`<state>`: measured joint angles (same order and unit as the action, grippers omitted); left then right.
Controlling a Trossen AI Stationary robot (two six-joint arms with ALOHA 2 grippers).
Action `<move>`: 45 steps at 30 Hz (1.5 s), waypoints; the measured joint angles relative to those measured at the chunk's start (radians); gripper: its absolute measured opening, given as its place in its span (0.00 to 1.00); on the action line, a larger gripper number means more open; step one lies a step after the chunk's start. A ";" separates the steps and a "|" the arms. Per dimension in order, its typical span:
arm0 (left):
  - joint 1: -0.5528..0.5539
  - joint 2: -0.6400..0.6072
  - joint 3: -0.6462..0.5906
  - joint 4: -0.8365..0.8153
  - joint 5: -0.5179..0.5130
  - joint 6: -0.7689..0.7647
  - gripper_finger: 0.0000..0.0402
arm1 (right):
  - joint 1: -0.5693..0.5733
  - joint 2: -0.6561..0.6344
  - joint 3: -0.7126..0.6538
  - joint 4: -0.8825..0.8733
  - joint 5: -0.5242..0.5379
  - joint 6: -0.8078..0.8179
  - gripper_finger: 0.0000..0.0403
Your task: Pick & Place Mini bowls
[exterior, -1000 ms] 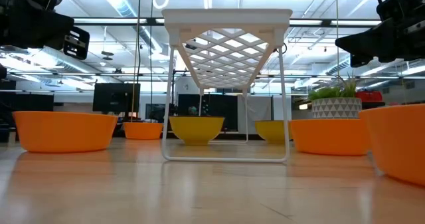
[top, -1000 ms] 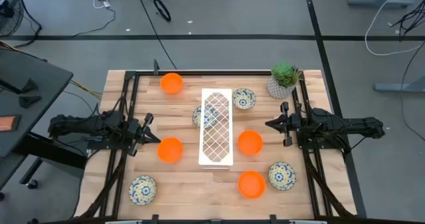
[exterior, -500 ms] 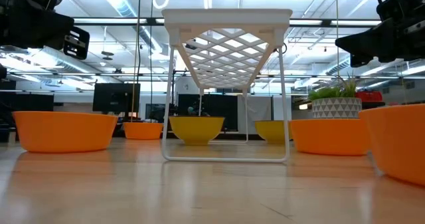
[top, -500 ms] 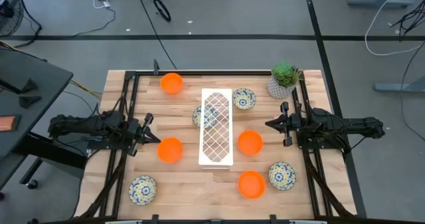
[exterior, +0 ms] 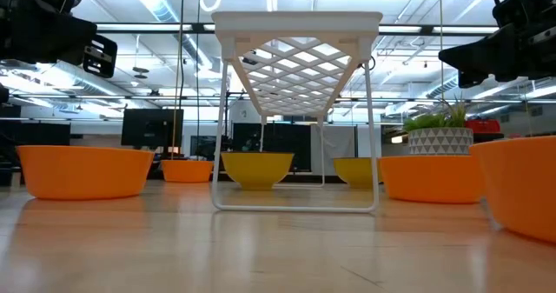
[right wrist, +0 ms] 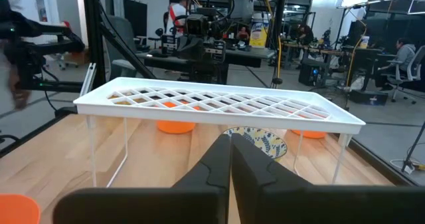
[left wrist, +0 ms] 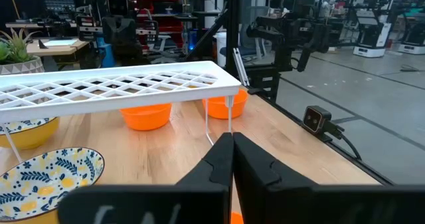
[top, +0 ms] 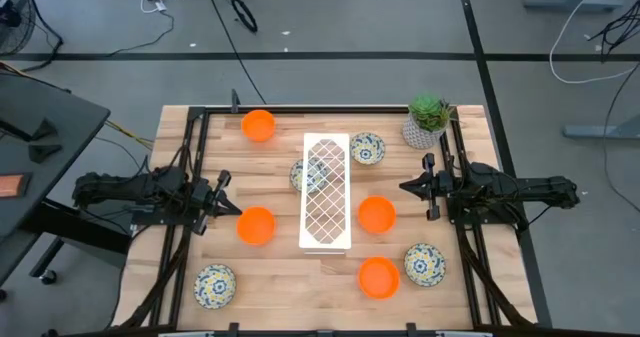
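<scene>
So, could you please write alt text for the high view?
Eight mini bowls, four orange and four floral, lie scattered around a white lattice rack on a wooden table. The left claw and right claw wait shut at either side.

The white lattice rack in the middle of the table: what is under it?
Under the white lattice rack one floral bowl sits partly covered; its edge shows at the rack's left side, and the rest shows through the lattice. Nothing else shows through the lattice.

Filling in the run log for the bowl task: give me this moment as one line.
left pincer: shut, empty, beside orange bowl | right pincer: shut, empty, beside white rack | bowls: none held
</scene>
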<state>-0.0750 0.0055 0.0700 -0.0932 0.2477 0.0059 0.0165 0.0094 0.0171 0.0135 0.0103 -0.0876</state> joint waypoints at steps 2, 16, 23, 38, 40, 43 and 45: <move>0.000 0.000 0.000 0.000 0.000 0.000 0.03 | 0.000 0.000 0.000 0.000 0.000 0.000 0.04; 0.000 0.000 0.000 0.000 0.000 0.000 0.03 | 0.000 0.000 0.000 0.000 0.000 0.000 0.04; 0.000 0.000 0.000 0.000 0.000 0.000 0.03 | 0.000 0.000 0.000 0.000 0.000 0.000 0.04; 0.000 0.000 0.000 0.000 0.000 0.000 0.03 | 0.000 0.000 0.000 0.000 0.000 0.000 0.04; 0.000 0.000 0.000 0.000 0.000 0.000 0.03 | 0.000 0.000 0.000 0.000 0.000 0.000 0.04; 0.000 0.000 0.000 0.000 0.000 0.000 0.03 | 0.000 0.000 0.000 0.012 0.000 0.000 0.04; 0.000 0.000 0.000 0.000 0.000 0.000 0.03 | 0.000 0.000 0.000 0.025 0.000 0.000 0.04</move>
<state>-0.0751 0.0052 0.0699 -0.0932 0.2476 0.0059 0.0162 0.0097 0.0174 0.0384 0.0104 -0.0879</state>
